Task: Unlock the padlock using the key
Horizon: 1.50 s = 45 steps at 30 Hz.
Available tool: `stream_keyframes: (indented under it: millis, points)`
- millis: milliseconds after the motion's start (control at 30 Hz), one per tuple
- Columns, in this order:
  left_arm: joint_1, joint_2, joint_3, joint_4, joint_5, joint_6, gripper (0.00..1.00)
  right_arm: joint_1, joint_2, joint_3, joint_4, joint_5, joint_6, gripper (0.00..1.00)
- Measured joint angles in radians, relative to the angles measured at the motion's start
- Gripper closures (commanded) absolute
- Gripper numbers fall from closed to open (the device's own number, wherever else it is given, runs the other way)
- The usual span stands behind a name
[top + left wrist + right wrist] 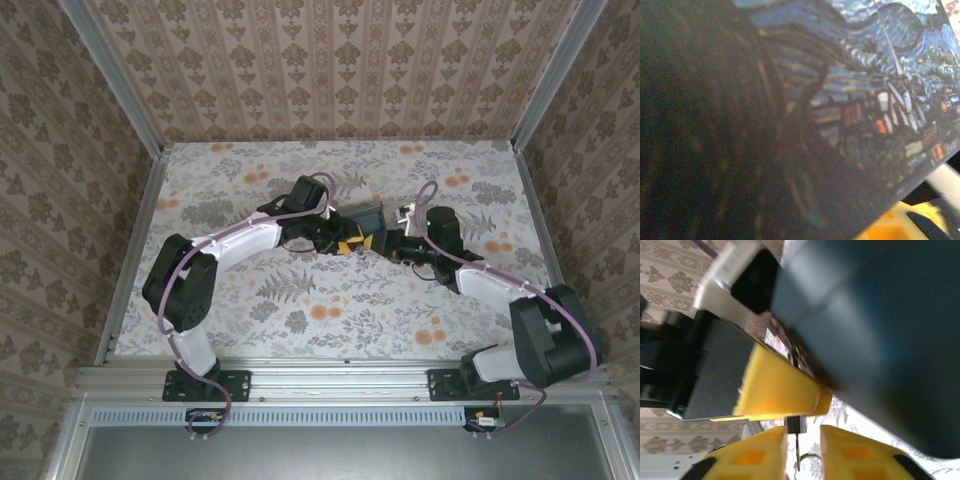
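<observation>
"Yellow pads (pixel 755 456) of the right end effector (pixel 803 440) sat nearest the lens, a narrow gap between them. What was in that gap?"

"One small dark metal piece with a thin stem and a wire ring (pixel 796 426), most likely the key, though blur left me unsure. It looked loose, not pinched."

"And the small brass-yellow padlock?"

"I couldn't pick it out. I judged it sat hidden where the two end effectors met, just beside the dark blue box with the swirly printed face (pixel 880 340), in the middle of the floral-patterned bench (pixel 300 300)."

"What was the left end effector (pixel 343 243) doing?"

"One yellow finger (pixel 780 390) lay against the box's printed side. What it clamped, I couldn't tell."

"So how should the turn be done?"

"I'd say close squarely on the key's flat head, keep the wrist in line with the stem, and twist without dragging sideways, while the left side braced the lock. A skewed grip would probably slip off."
</observation>
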Motion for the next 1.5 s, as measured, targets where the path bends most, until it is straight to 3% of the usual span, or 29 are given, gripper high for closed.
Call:
stream_keyframes:
  millis: [233, 333, 467, 667, 833, 1100, 1500]
  points:
    - [0.039, -0.037, -0.024, -0.04, 0.009, -0.023, 1.0, -0.003, -0.203, 0.002, -0.197, 0.091, -0.232, 0.56]
    - [0.053, -0.038, -0.024, -0.068, 0.008, -0.033, 1.0, 0.08, -0.29, -0.013, -0.227, 0.211, -0.386, 0.54]
    - [0.056, -0.038, -0.015, -0.123, 0.009, -0.036, 1.0, 0.207, -0.393, -0.116, -0.114, 0.389, -0.611, 0.53]
    - [0.056, -0.038, 0.043, -0.219, 0.018, -0.032, 1.0, 0.3, -0.3, -0.188, 0.05, 0.612, -0.961, 0.58]
    - [0.056, -0.038, 0.058, -0.242, 0.024, -0.024, 1.0, 0.385, -0.239, -0.183, 0.136, 0.727, -1.163, 0.61]
    - [0.056, -0.038, 0.058, -0.265, 0.027, -0.024, 1.0, 0.48, -0.187, -0.158, 0.212, 0.831, -1.345, 0.62]
    - [0.056, -0.038, 0.058, -0.263, 0.028, -0.024, 1.0, 0.481, -0.167, -0.155, 0.196, 0.833, -1.393, 0.65]
